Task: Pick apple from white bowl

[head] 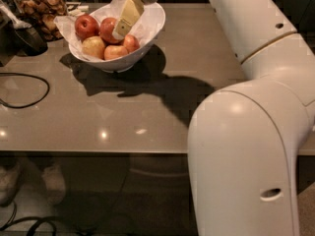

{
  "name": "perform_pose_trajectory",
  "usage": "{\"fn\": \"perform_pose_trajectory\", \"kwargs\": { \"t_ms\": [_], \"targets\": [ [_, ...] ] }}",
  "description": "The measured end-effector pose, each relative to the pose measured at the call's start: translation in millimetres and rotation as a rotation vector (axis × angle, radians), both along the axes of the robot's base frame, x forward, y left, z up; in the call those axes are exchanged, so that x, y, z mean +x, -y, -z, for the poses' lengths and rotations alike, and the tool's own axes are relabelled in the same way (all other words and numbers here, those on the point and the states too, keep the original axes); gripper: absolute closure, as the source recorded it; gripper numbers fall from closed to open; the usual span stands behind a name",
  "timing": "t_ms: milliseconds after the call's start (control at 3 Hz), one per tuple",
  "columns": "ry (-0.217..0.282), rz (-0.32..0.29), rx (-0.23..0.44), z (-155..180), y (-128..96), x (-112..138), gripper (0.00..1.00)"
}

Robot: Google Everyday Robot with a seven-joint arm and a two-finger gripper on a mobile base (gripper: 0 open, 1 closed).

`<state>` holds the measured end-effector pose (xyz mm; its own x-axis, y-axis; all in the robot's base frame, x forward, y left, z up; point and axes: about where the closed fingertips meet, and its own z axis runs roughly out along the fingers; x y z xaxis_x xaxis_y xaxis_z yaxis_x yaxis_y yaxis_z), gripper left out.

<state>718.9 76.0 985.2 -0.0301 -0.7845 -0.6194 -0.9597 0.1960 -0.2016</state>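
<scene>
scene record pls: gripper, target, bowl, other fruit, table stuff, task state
gripper: reaching down into the white bowl, at the apple's right side; contact unclear
apple: bright red, back middle of the pile, partly covered by the gripper
white bowl: paper-lined, back of the table, just left of centre
other fruit: darker crimson apple back left; pale yellow-green apple front left; smaller reddish apples front right
table: grey-brown; black cable at left; jar behind the bowl
arm: white, fills the right side
task state: apple in the bowl, not lifted

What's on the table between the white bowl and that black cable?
Only bare table and the shadow of the white bowl, in the camera view. The end effector reaches down into that bowl.
</scene>
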Motion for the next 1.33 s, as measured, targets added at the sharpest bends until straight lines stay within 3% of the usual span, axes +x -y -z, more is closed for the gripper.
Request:
{"fn": "perform_pose_trajectory", "kwargs": {
  "t_ms": [667,1333],
  "targets": [
    [-0.028,-0.034,0.012,10,-25,13,0.00],
    [-0.081,-0.012,0.009,19,-34,20,0.00]
  ]
}}
